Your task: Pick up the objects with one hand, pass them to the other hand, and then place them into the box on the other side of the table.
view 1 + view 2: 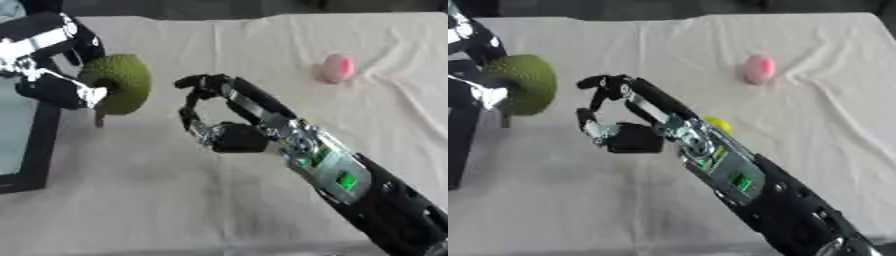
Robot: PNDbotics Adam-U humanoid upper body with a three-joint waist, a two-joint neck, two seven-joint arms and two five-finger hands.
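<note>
So the left hand (54, 75) has its fingers wrapped around a big green round thing (121, 82), bumpy-looking and a bit dull olive, held up just beside the dark-framed box (35, 150) at the left edge. Meanwhile the right hand (219, 117) hangs over the white cloth-covered surface (175, 200) near the green thing but apart from it, fingers curled with nothing in them. A pink ball-ish object (337, 68) sits far off on the cloth, plus a small yellow thing (717, 123) peeking out behind the right arm.
</note>
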